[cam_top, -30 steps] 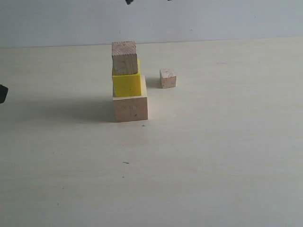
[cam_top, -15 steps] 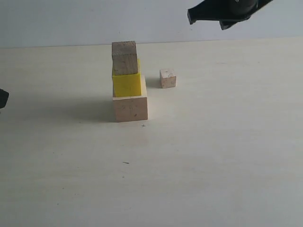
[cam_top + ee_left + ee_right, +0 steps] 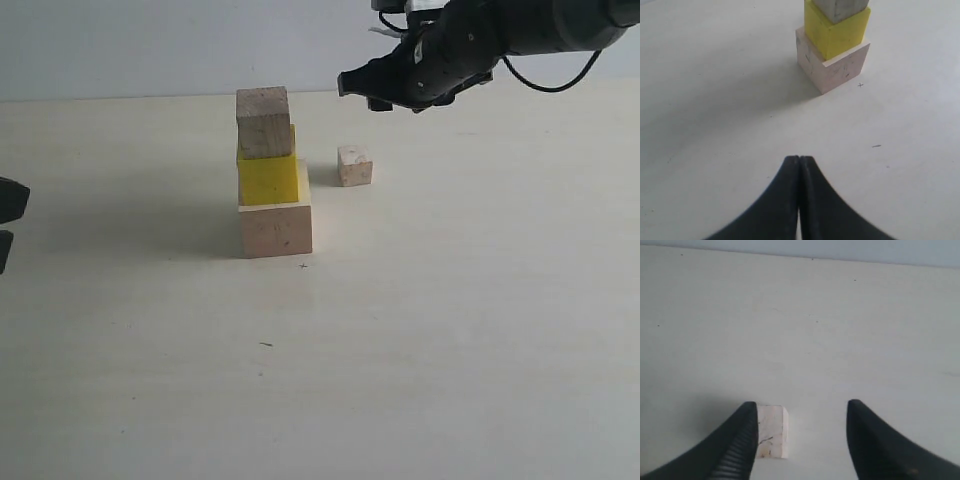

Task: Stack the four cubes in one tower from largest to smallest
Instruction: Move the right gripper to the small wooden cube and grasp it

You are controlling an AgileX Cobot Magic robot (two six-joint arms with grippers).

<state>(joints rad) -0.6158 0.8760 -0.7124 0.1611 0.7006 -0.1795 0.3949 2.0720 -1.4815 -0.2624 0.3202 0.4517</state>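
- Three cubes stand stacked on the counter [image 3: 450,350]: large wood cube [image 3: 275,229] at the base, yellow cube [image 3: 268,179] on it, medium wood cube [image 3: 263,122] on top. The stack is unchanged from the earlier frames.
- The small wood cube [image 3: 354,165] sits alone on the counter just right of the stack and has not moved.
- The right claw [image 3: 365,88] was almost out of sight at first and then entered at the upper right. It has since come lower and further left, and now hangs above and slightly behind the small cube.
- In the wrist view the right claw [image 3: 802,405] is spread wide and holds nothing. One finger [image 3: 740,440] is well above the small cube [image 3: 771,432]; they do not touch.
- The left claw [image 3: 800,160] is pinched fully closed and empty, well above bare counter, facing the stack from well away.
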